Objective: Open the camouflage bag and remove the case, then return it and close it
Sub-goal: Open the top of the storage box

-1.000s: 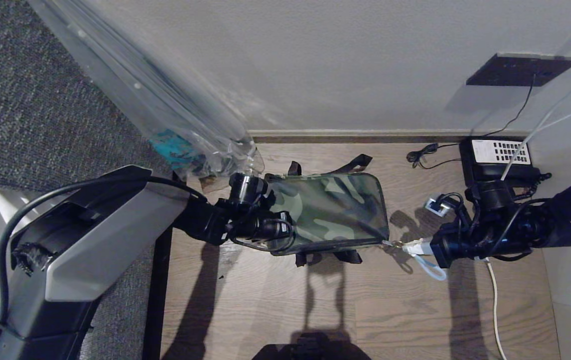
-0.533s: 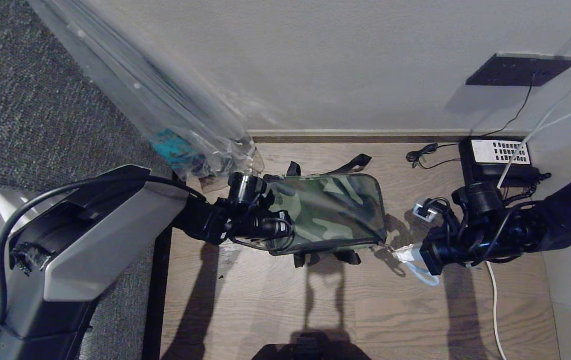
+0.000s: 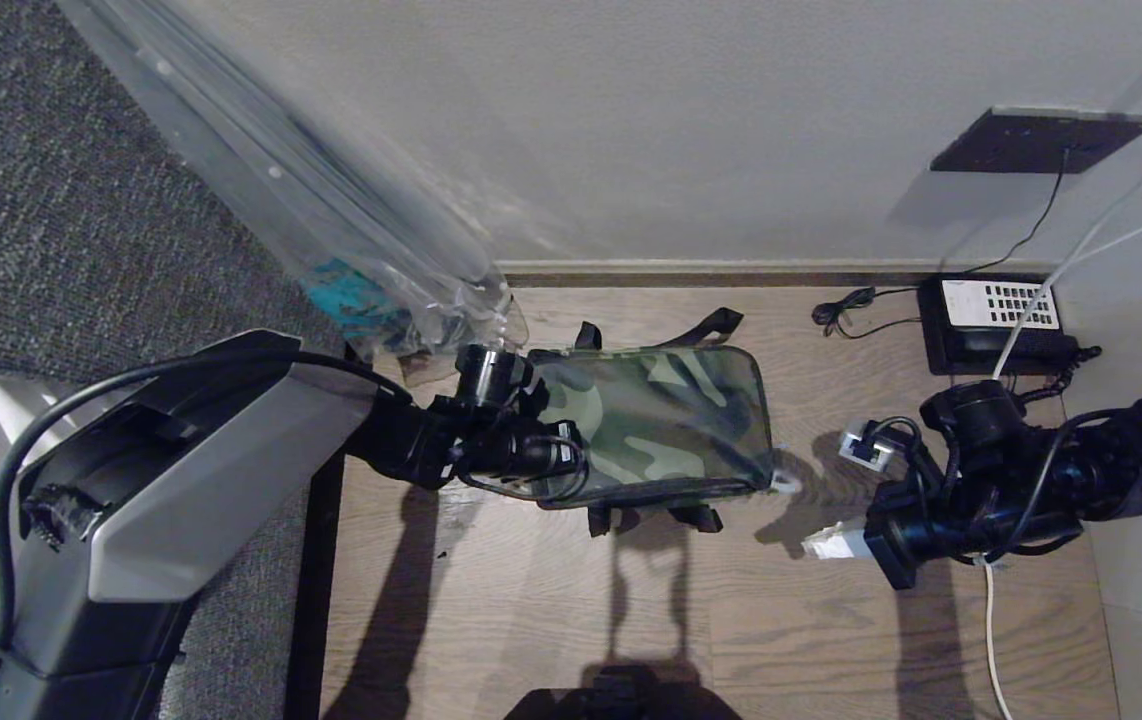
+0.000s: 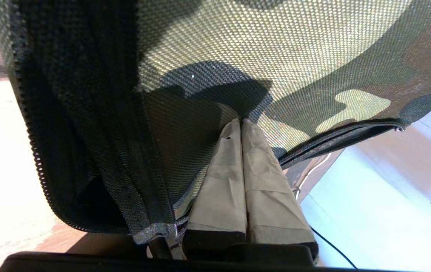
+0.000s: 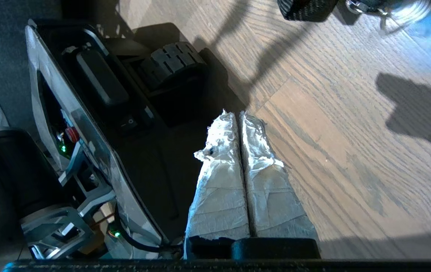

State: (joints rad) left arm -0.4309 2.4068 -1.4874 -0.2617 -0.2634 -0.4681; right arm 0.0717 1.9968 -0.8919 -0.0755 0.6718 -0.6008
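Observation:
The camouflage bag [image 3: 666, 415] lies flat on the wooden floor with its green top panel up and black straps sticking out at the far and near sides. My left gripper [image 3: 573, 455] [image 4: 241, 121] is shut, its taped tips pressed against the bag's top fabric [image 4: 276, 56] at the left end. My right gripper [image 3: 811, 547] [image 5: 239, 113] hangs shut and empty over the floor, clear of the bag's near right corner. The zip pull [image 3: 784, 484] lies loose at that corner. The case is hidden.
A clear plastic-wrapped umbrella [image 3: 361, 250] leans by the wall behind the bag's left end. A black device with a white keypad [image 3: 996, 320], its cords and a white cable [image 3: 991, 620] lie at the right. Grey carpet [image 3: 81, 220] borders the left. My base [image 5: 87, 132] is close behind.
My right gripper has let go of the zip pull and drawn back toward the near right. The pull has dropped beside the bag's corner. The left arm has not moved.

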